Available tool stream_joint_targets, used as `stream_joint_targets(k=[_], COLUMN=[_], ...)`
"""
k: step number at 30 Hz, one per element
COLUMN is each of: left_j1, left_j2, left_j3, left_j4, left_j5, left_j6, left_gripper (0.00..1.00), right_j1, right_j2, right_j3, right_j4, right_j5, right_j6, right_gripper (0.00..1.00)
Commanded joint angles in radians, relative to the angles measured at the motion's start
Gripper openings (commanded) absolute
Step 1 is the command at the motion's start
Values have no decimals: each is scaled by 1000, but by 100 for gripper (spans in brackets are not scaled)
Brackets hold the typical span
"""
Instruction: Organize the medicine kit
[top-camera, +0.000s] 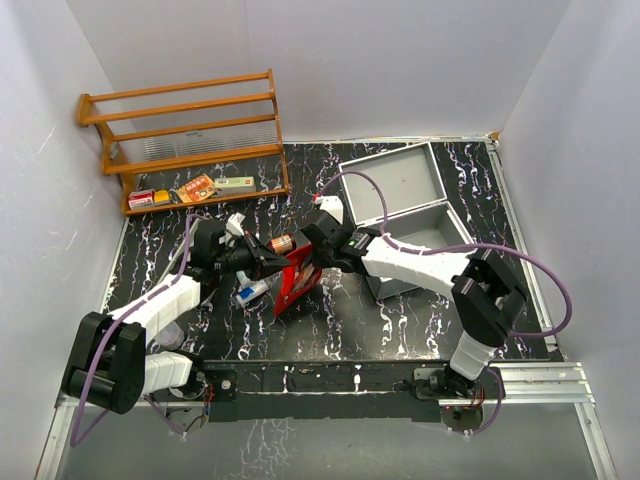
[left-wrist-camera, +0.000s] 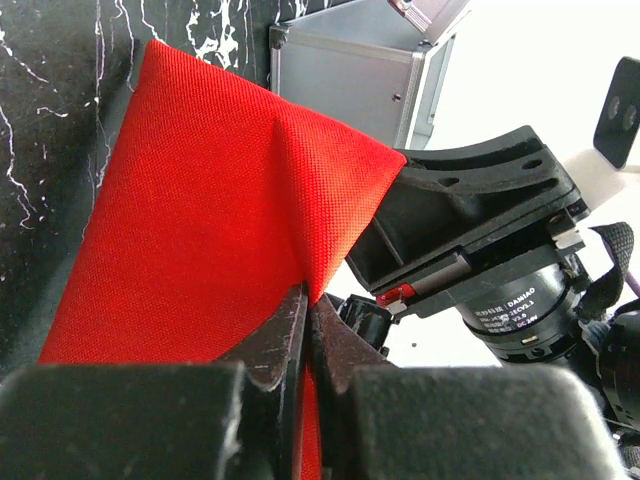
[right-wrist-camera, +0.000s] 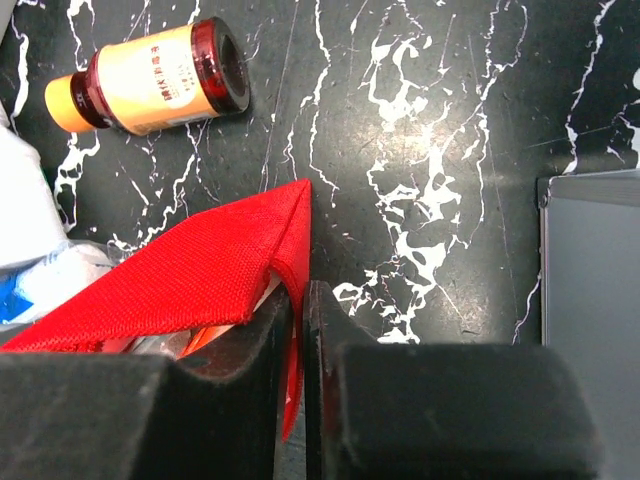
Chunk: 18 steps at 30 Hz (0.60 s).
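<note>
The medicine kit (top-camera: 400, 185) is a silver-grey metal case standing open at the back right; one corner of it shows as the case (left-wrist-camera: 350, 70) and its edge as the case (right-wrist-camera: 590, 300). Just left of it, a red fabric pouch (top-camera: 295, 280) hangs between both arms above the black marbled table. My left gripper (top-camera: 283, 262) is shut on a fold of the pouch (left-wrist-camera: 220, 200), with fabric pinched between the jaws of the gripper (left-wrist-camera: 308, 320). From the other side, my right gripper (top-camera: 318, 250) is shut on the pouch's (right-wrist-camera: 180, 280) upper corner, the cloth running down between the jaws of the gripper (right-wrist-camera: 300, 300).
A brown medicine bottle (right-wrist-camera: 150, 78) with an orange cap lies on its side beside the pouch, by the left gripper. A white and blue tube (top-camera: 250, 292) lies under the pouch's left edge. A wooden rack (top-camera: 190, 130) at the back left holds small boxes (top-camera: 195, 190).
</note>
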<state>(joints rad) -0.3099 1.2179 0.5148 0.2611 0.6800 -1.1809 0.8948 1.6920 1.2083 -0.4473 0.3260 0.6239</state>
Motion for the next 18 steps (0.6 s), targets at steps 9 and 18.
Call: stream_joint_targets(k=[9, 18], left_j1=[-4, -10], left_j2=[2, -321], left_j3=[114, 95], left_j4=[-124, -352], left_j5=[108, -146], left_j6=[202, 581], left_gripper=[45, 57], right_j1=[-10, -49], right_j2=[-81, -81], right_j3=[12, 15], right_j4=[-154, -223], right_j5=[196, 209], right_j6=[235, 311], right_gripper=[0, 0])
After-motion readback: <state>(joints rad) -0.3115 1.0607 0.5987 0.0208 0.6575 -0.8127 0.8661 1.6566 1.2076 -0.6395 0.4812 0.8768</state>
